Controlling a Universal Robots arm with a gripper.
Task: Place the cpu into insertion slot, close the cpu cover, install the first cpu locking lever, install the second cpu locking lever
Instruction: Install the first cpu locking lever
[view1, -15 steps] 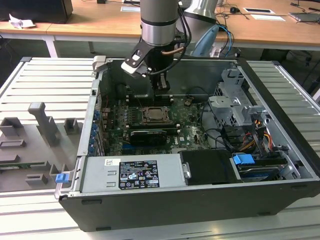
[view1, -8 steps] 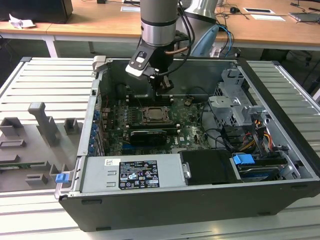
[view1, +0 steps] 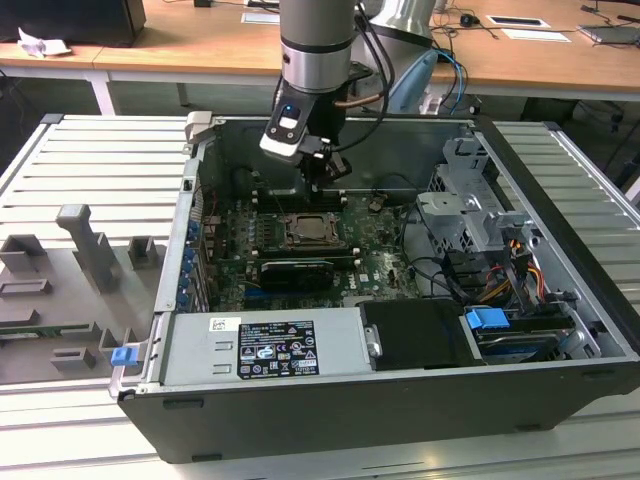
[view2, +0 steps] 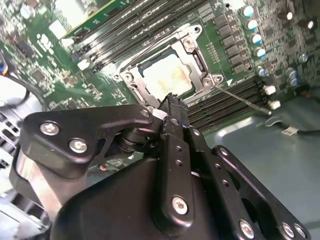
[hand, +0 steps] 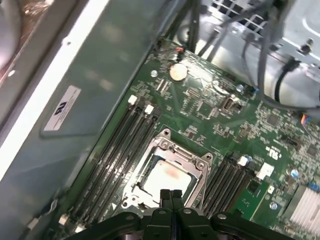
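The cpu (hand: 167, 176) (view2: 161, 75), a pale square chip, lies in the insertion slot (view1: 312, 231) on the green motherboard. The cpu cover (hand: 201, 169) (view2: 199, 64), a grey metal frame, lies flat around it. A thin metal locking lever (view2: 245, 101) sticks out sideways from one corner of the socket, over the memory slots. My gripper (hand: 170, 194) (view2: 171, 101) (view1: 318, 183) hangs just above the socket's edge, its two black fingers pressed together with nothing between them. I cannot tell whether the fingertips touch the frame.
The motherboard sits inside an open black computer case (view1: 520, 400). Long black memory slots (hand: 125, 145) flank the socket. A black graphics card (view1: 295, 270) lies in front of it. Drive cages and cables (view1: 480, 230) fill the exterior view's right. Grey fixtures (view1: 90, 250) stand on the table.
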